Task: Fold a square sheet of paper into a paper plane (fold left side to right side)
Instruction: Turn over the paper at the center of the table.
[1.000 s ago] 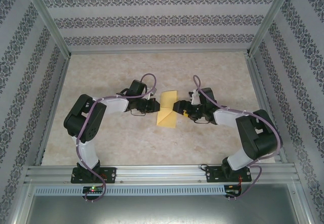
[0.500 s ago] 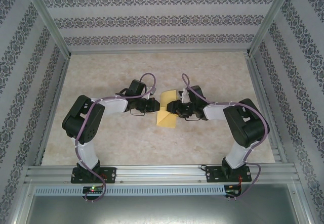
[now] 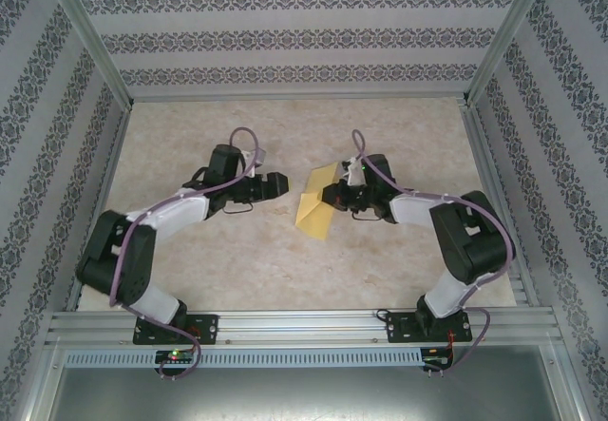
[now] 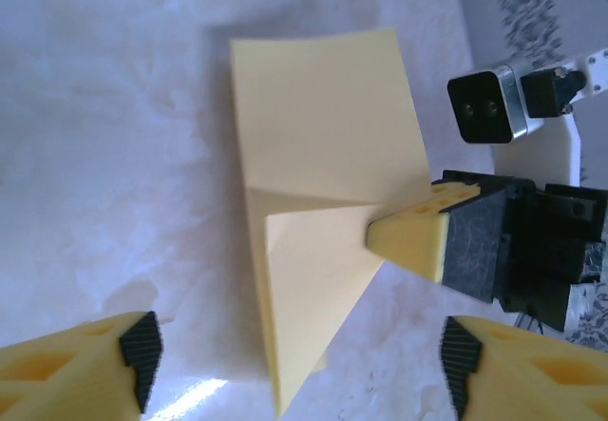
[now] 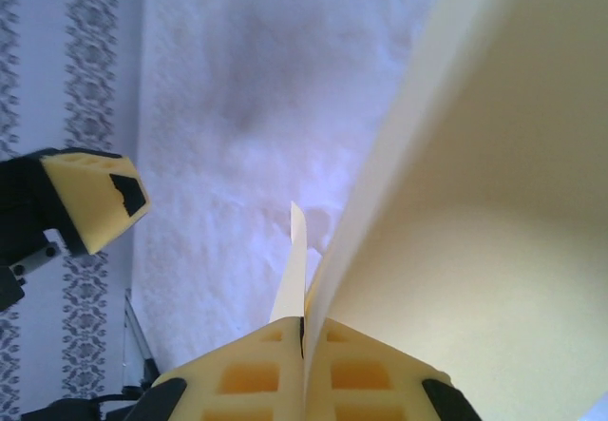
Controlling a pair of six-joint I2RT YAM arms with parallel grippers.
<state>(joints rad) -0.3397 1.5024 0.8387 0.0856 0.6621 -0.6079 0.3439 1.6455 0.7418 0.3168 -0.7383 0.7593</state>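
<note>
At right wrist, right gripper pinching square sheet of paper, at left wrist, left gripper spread

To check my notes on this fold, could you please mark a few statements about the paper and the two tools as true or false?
1. The right tool is shut on the sheet of paper. True.
2. The left tool grips the paper. False: it is open and apart from the paper.
3. The paper is a flat, unfolded square. False: it is folded, with creases showing.
4. In the top view the paper sits between the two tools. True.
</note>
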